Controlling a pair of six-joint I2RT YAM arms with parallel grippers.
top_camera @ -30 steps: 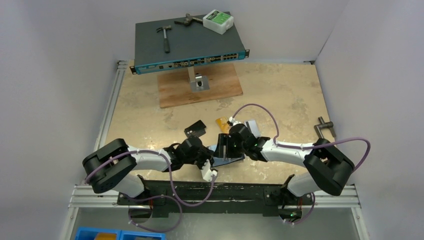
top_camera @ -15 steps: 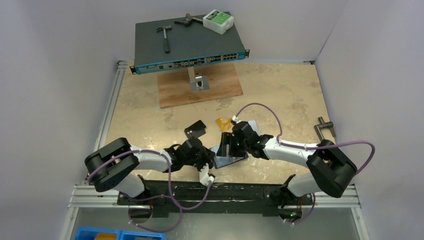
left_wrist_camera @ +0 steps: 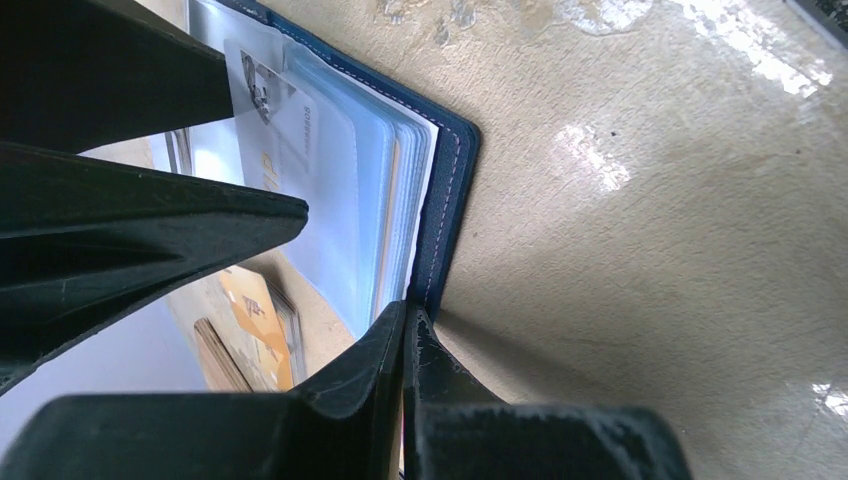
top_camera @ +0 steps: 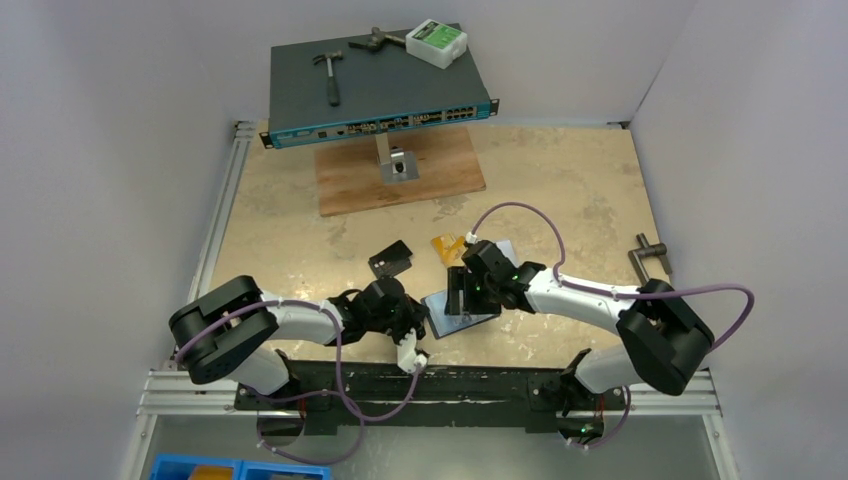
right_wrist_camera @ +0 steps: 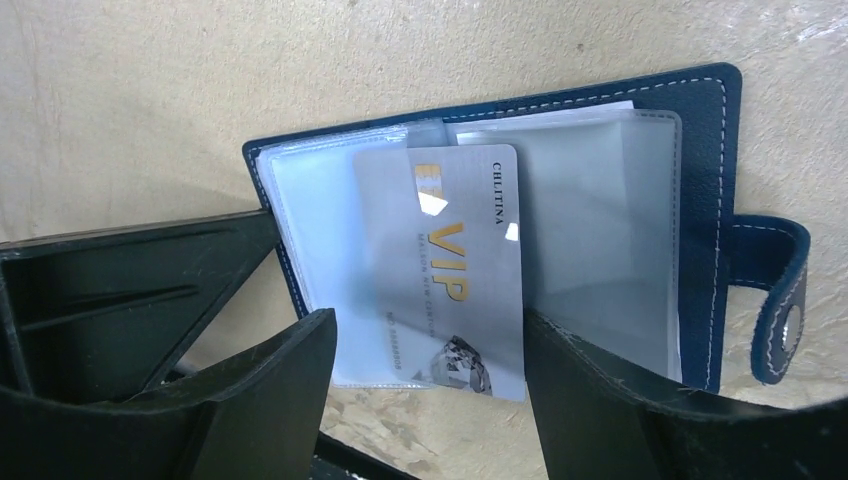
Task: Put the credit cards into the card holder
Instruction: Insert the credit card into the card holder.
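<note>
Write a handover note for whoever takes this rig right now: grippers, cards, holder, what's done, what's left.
Left gripper: shut, pinching the cover edge of the small navy-blue folding card holder, which lies open on the table.
Right gripper: open, one finger on either side of the silver-grey VIP credit card.
Done: that card appears partway into a clear sleeve, one end sticking out past the holder's edge.
Left: seat it fully, then load the orange-gold cards and the flat black card, both on the table beyond the holder.

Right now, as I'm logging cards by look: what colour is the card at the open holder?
Silver-grey card with gold VIP lettering; clearest from the right wrist.
</note>
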